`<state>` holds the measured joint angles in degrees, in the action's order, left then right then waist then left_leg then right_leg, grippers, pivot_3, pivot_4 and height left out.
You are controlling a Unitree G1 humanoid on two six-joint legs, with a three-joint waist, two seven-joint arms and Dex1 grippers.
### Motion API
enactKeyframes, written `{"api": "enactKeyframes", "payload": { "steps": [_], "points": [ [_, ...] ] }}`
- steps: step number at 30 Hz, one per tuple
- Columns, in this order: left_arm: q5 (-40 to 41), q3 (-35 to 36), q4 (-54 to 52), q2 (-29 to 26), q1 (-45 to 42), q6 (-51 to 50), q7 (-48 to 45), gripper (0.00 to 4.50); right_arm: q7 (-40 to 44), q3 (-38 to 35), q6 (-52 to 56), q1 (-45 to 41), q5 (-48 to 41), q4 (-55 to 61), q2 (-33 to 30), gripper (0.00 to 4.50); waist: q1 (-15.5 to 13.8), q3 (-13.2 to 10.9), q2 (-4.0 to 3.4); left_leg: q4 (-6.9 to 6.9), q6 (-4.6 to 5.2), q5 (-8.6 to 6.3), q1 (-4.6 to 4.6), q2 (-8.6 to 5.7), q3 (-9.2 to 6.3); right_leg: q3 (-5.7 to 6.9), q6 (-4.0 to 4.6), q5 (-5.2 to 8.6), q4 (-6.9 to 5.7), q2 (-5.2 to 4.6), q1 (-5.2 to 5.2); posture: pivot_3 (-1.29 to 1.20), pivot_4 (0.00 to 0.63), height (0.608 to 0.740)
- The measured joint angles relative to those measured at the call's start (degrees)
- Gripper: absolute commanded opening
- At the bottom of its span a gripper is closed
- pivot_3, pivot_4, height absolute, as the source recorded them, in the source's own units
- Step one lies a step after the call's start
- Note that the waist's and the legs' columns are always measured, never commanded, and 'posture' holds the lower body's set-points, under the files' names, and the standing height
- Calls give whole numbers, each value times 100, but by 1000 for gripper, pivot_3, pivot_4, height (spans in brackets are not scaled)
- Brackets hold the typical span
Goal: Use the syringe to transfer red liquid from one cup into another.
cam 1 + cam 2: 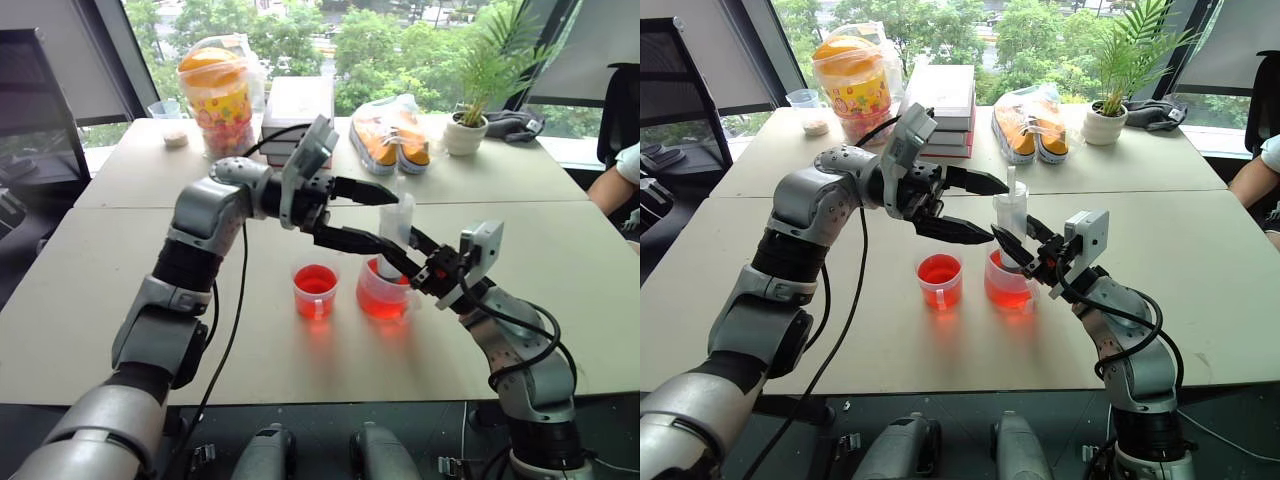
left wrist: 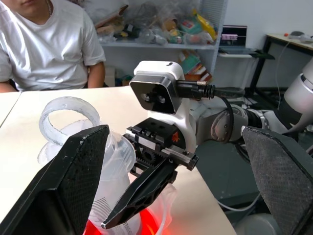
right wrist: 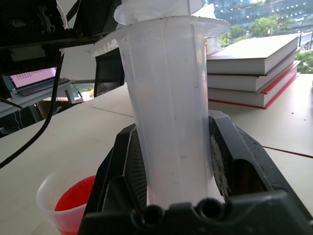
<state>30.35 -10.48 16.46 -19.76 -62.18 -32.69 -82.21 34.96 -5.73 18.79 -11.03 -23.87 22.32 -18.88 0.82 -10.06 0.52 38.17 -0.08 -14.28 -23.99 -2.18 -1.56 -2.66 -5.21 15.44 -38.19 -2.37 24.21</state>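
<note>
The syringe (image 1: 400,215) stands upright with its lower end in the larger beaker (image 1: 385,292), which holds red liquid (image 1: 383,303). My right gripper (image 1: 1020,243) is shut on the syringe's clear tube (image 3: 168,127), one finger on each side. My left gripper (image 1: 998,211) reaches in from the left and is open, its fingers (image 2: 63,181) level with each other near the syringe's upper end. The white plunger ring (image 2: 67,115) sits just beside one finger, not gripped. The smaller cup (image 1: 315,290) stands just left of the beaker and also holds red liquid.
At the back of the tables are a snack jar (image 1: 218,95), stacked books (image 1: 298,115), bagged shoes (image 1: 392,135) and a potted plant (image 1: 468,125). A person (image 1: 622,180) sits at the right edge. A dark chair (image 1: 35,110) stands at the far left.
</note>
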Motion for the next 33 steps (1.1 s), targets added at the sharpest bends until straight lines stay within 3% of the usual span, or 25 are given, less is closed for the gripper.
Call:
{"api": "enactKeyframes", "payload": {
  "steps": [8,15,16,18,24,33],
  "points": [
    [-271,26,428,-20,-131,282,84,4500,21,96,0,-14,-15,16,-80,1395,3,0,0,0,0,0,2,0,0,0,0,0,0,1,-1,0,150,740],
    [-320,87,614,300,-170,314,245,4500,-4,72,46,4,-70,19,-147,1395,0,0,0,0,0,0,2,0,0,0,0,0,0,0,-3,0,150,740],
    [-319,100,621,332,-170,295,257,3951,-16,71,48,9,-81,20,-151,1395,0,0,1,0,0,0,2,0,0,0,0,0,0,1,-3,0,150,740],
    [-311,156,626,406,-173,279,273,3261,-20,91,54,29,-91,48,-174,1395,0,0,1,0,0,0,2,0,0,0,0,0,0,1,-3,0,150,740],
    [-286,203,633,516,-202,190,313,150,-15,200,63,87,-114,167,-234,1395,10,0,1,-1,0,0,4,1,-1,1,0,0,1,2,-4,0,150,740],
    [-353,229,772,562,-297,214,370,25,-80,201,105,137,-169,223,-255,1395,-4,0,2,-1,0,0,3,0,-1,1,0,0,1,2,-5,0,150,740]
  ]
}}
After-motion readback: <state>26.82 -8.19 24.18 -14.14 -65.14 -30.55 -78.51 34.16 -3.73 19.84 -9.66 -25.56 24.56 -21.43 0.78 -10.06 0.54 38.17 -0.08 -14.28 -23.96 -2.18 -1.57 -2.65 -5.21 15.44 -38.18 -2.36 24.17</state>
